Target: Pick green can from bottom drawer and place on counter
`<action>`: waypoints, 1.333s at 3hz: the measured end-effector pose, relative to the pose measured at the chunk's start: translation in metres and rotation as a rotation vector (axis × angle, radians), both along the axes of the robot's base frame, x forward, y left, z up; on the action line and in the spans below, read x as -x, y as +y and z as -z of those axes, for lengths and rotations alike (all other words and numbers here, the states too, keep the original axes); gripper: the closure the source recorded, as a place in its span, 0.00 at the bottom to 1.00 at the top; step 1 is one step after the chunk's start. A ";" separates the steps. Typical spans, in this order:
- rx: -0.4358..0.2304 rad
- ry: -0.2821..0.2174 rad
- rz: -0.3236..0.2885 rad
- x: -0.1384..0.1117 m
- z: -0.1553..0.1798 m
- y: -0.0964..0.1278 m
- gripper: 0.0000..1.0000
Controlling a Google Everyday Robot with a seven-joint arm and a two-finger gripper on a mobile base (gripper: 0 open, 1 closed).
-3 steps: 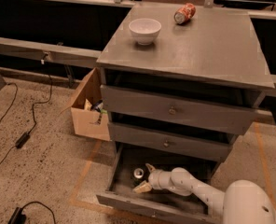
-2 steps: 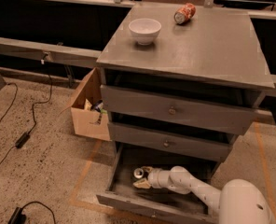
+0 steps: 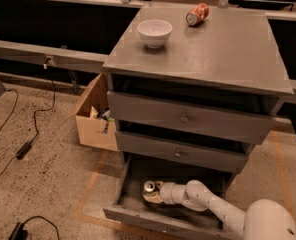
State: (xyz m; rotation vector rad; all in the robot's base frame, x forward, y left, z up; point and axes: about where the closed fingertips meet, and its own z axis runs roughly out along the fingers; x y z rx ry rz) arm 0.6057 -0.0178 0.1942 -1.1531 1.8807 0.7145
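Note:
The bottom drawer is pulled open at the foot of the grey cabinet. The green can stands inside it at the left; mostly its silver top shows. My gripper is down in the drawer at the end of the white arm, right against the can from the right. Its fingers are closed on the can. The counter is the cabinet's flat grey top.
A white bowl and an orange-red can lying on its side are on the counter. The two upper drawers are shut. An open cardboard box stands left of the cabinet. Cables lie on the floor.
My gripper has closed its fingers on the can. The can has stayed in place in the drawer.

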 end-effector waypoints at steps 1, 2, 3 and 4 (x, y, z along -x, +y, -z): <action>-0.040 -0.007 0.025 0.025 -0.038 -0.025 1.00; -0.023 0.008 0.070 0.054 -0.084 -0.062 1.00; -0.037 0.020 0.097 0.070 -0.150 -0.096 1.00; -0.066 0.001 0.093 0.076 -0.234 -0.130 1.00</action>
